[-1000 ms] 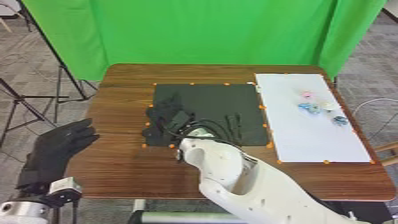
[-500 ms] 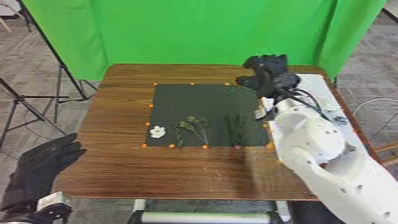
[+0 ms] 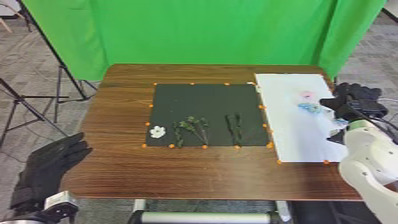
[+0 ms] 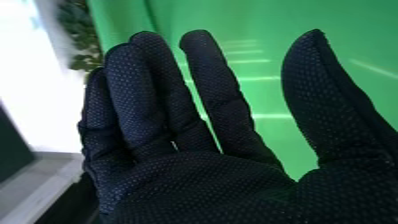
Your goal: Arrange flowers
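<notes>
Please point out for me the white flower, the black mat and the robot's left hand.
White flower [image 3: 157, 132]: head view, on its petals.
Black mat [image 3: 191, 103]: head view, on its bare middle part.
Left hand [image 3: 44, 162]: head view, on the back of the glove.

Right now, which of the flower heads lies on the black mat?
The white flower head, in the near left corner of the black mat, beside the green sprigs. The pink flower head and blue flower head lie on the white sheet.
</notes>
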{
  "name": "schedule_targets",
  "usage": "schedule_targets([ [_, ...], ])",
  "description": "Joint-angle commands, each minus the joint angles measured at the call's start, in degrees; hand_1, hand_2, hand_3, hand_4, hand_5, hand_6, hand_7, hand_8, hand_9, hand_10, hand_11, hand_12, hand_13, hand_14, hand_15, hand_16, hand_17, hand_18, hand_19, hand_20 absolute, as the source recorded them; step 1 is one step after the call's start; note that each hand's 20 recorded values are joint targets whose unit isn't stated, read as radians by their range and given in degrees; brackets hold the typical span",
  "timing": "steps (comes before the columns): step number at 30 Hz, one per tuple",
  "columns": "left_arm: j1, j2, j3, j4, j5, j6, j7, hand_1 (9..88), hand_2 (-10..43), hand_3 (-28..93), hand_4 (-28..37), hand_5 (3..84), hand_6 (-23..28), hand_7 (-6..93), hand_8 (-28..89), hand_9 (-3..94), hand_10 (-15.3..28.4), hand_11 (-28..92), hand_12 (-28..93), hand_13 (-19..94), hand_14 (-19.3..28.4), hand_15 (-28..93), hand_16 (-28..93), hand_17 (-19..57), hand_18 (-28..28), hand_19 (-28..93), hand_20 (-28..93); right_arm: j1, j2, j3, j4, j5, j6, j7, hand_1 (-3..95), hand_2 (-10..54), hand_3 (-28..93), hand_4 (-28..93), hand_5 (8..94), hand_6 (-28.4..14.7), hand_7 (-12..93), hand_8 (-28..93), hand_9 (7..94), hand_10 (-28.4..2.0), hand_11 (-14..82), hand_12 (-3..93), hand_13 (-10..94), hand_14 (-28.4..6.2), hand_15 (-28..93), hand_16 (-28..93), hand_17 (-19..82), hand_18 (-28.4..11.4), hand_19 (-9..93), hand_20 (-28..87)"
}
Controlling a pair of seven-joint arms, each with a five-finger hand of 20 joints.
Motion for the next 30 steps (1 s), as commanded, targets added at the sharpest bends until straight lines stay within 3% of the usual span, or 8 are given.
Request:
schedule_targets([
  [1,-0.74,0.92,1.59,0.28,0.18,-0.33,0.57,27.0,6.0,83,-13.5,46.3,14.1,14.5,-9,38.7,22.1,36,9,27,28.3,59,-13,-9.9,21.2,56,12,0.11,0.93,0.99,3.97,-0.62,-3.62,2.08,19.2,4.6,85,-25,53.4,-9.1,21,-13,48.6,-23.6,36.5,18.6,35,-25.1,78,13,9,-28.4,69,39],
  [9,-1.98,1.78,3.12,0.74,0.08,-0.44,0.76,27.1,6.1,83,-13.6,46.3,14.2,14.4,-9,38.6,22.2,37,9,27,28.2,59,-12,-9.9,21.1,56,12,3.85,0.72,-1.05,8.86,-0.41,-8.52,3.81,19.7,3.5,85,-25,52.0,-9.0,21,-13,47.3,-23.4,35.1,18.4,34,-25.0,78,13,9,-28.4,69,38],
  [18,-2.70,1.79,3.42,0.95,0.39,-0.81,0.24,27.0,6.0,83,-13.4,46.2,14.1,14.5,-9,38.7,22.2,36,9,27,28.3,59,-13,-9.9,21.1,56,12,6.11,0.11,-2.53,11.23,-0.40,-10.20,4.84,19.9,2.8,85,-25,50.8,-9.1,20,-13,46.6,-23.4,33.4,18.2,33,-25.1,78,13,9,-28.4,69,37],
  [30,-2.99,2.05,4.30,1.29,-0.28,-0.47,1.58,27.2,6.2,83,-13.4,46.3,14.2,14.4,-9,38.6,22.1,37,9,27,28.3,59,-12,-9.9,21.1,56,12,9.63,-2.93,-4.82,15.59,0.27,-13.78,5.36,19.9,2.4,85,-26,50.2,-9.0,20,-13,46.6,-23.2,32.9,18.4,34,-24.9,78,13,9,-28.4,68,38],
])
